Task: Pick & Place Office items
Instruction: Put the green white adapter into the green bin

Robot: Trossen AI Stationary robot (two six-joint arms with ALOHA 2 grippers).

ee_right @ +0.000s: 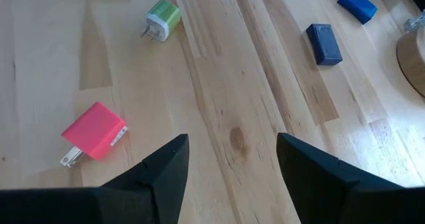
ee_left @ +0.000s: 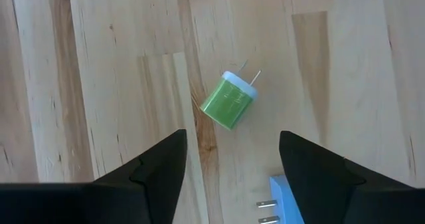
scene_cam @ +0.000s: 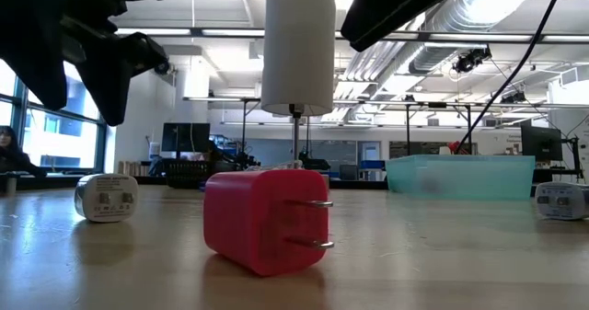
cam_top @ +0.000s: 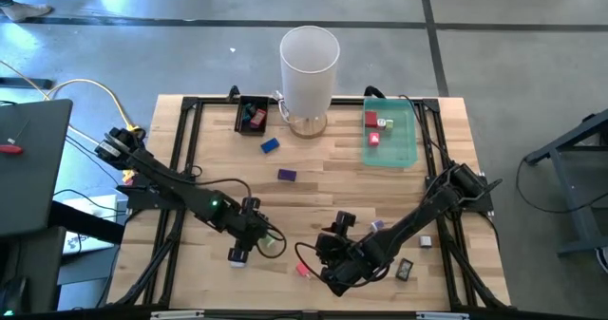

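The left gripper [cam_top: 269, 242] hangs over the front half of the bench [cam_top: 313, 182], left of centre. Its fingers [ee_left: 156, 167] stand apart and hold nothing. One green plug block [ee_left: 229, 101] lies flat on the wood just beyond them. One light-blue plug block [ee_left: 287, 201] lies beside the same fingers, prongs visible.

The right gripper [cam_top: 328, 263] hangs over the front half of the bench, near its middle. Its fingers [ee_right: 159, 177] stand apart over bare wood and hold nothing.

One pink plug block [ee_right: 94, 131] lies near the front edge, between the two grippers. Two blue blocks lie toward the back of the bench: one dark blue block [ee_right: 323, 43] nearer the centre, one brighter blue block [ee_right: 356, 4] farther back. One white plug block [cam_top: 237, 255] lies near the front left. One dark block [cam_top: 404, 270] and one small pale block [cam_top: 426, 241] lie near the front right.

The green tray [cam_top: 404, 149] sits at the back right corner and carries two red pieces [cam_top: 372, 128]. The small black tray [cam_top: 239, 116] sits at the back edge, left of the white cylinder [cam_top: 309, 68]; the number of pieces inside cannot be told.
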